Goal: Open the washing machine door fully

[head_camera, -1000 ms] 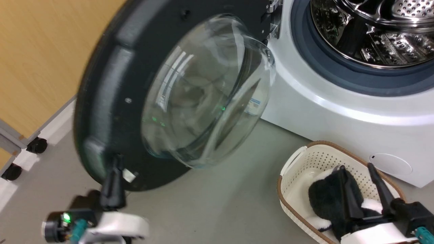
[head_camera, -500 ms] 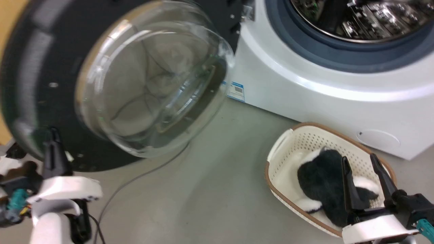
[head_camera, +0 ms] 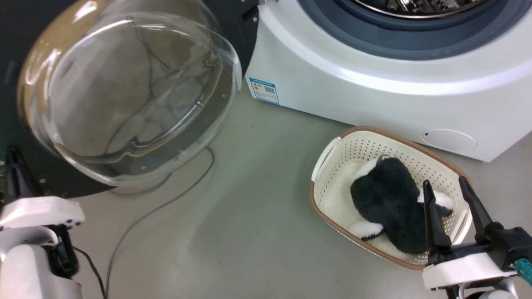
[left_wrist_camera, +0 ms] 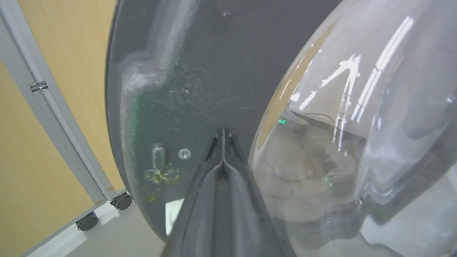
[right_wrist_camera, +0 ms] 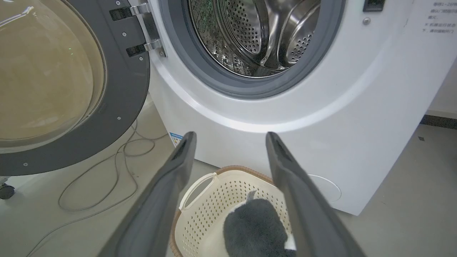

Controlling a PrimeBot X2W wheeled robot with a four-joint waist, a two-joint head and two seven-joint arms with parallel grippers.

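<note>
The washing machine door [head_camera: 124, 91], a black disc with a bulging clear glass bowl, hangs swung out to the left of the white washing machine [head_camera: 374, 83] on its metal hinge [right_wrist_camera: 144, 28]. The steel drum [right_wrist_camera: 257, 32] and grey-blue rubber ring [head_camera: 415, 37] are exposed. My left gripper [head_camera: 14, 166] is shut with nothing in it, and its tip [left_wrist_camera: 223, 134] rests against the door's dusty black inner face [left_wrist_camera: 185, 71], beside the bowl. My right gripper [head_camera: 444, 182] stands open over the basket, with its fingers [right_wrist_camera: 178, 167] apart and empty.
A cream basket [head_camera: 395, 135] holding a black-and-white plush toy [head_camera: 390, 207] sits on the floor in front of the machine. A grey cable [head_camera: 166, 203] loops under the door. A wood panel on castors [left_wrist_camera: 53, 107] stands just beyond the door's edge.
The head camera has shifted, sliding the machine up and left. The door has swung wider, its bowl now facing me more. My left gripper has stayed at the door's lower part.
</note>
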